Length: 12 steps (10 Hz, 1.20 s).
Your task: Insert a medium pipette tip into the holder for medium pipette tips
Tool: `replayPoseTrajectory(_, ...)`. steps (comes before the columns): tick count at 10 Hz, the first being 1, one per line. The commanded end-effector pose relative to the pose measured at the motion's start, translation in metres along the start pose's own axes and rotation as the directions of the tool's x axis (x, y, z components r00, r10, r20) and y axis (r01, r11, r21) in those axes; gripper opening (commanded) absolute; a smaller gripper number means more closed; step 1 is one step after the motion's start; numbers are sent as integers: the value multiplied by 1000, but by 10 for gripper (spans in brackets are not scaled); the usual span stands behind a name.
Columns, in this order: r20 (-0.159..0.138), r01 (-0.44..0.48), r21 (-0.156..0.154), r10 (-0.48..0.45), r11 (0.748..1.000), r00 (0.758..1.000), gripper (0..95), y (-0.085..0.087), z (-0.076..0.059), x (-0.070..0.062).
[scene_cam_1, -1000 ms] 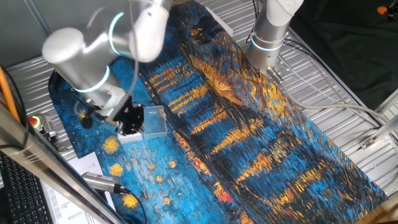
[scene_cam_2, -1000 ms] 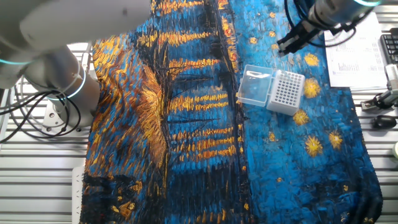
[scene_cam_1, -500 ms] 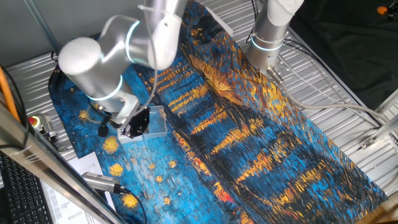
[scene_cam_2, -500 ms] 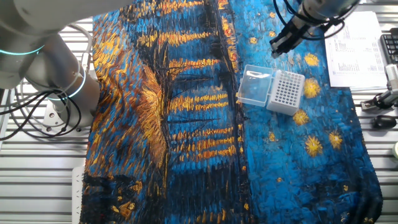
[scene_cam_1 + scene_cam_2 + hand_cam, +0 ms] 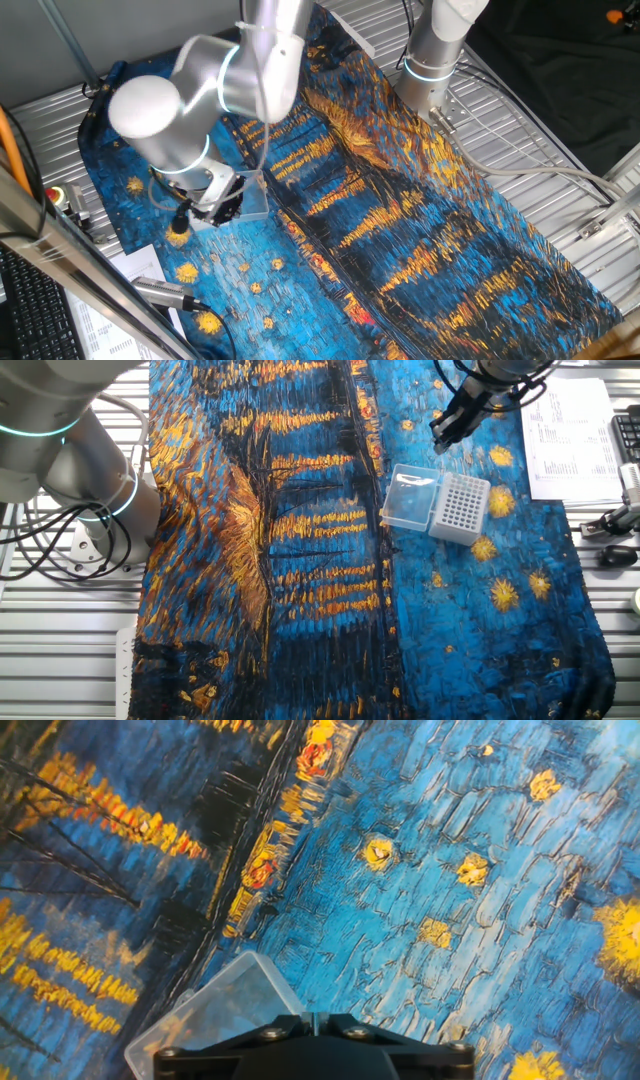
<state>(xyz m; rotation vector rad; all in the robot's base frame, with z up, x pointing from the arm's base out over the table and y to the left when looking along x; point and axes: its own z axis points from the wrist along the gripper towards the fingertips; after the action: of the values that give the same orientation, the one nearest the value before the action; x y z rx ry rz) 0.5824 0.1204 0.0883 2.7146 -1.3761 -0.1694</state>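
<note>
The holder for medium pipette tips [image 5: 461, 506] is a small white block with a grid of dark holes, standing on the blue painted cloth against a clear plastic box [image 5: 409, 500]. My gripper [image 5: 447, 434] hangs above the cloth just beyond the box and holder, apart from both. In one fixed view the gripper [image 5: 222, 207] covers the holder, and only the clear box [image 5: 252, 196] shows beside it. In the hand view the gripper [image 5: 314, 1018] has its jaws together, with a corner of the clear box [image 5: 215, 1010] below left. No pipette tip shows in any view.
The painted cloth [image 5: 300, 560] covers the table's middle. Papers [image 5: 570, 435] and a pen-like tool [image 5: 612, 520] lie off the cloth beside the holder. A second robot base [image 5: 432, 60] stands at the far edge. Cables [image 5: 50, 550] run over the metal table.
The arm has barely moved, turning the gripper slightly and keeping it just beyond the clear box and holder. Holder and box have not moved.
</note>
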Motion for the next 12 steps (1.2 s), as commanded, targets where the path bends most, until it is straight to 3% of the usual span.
replayPoseTrajectory(1,-28,-29,20,30,999,999,190,2,6,-4)
replayPoseTrajectory(4,-38,-47,39,48,998,998,190,2,14,-12)
replayPoseTrajectory(7,-68,-52,33,54,998,996,190,0,18,-15)
replayPoseTrajectory(8,-109,-47,44,52,998,993,190,1,18,-15)
replayPoseTrajectory(10,-147,-34,53,42,998,988,190,2,17,-14)
replayPoseTrajectory(11,-170,-20,58,29,998,985,0,3,17,-13)
replayPoseTrajectory(12,-180,-22,66,33,998,983,0,5,16,-12)
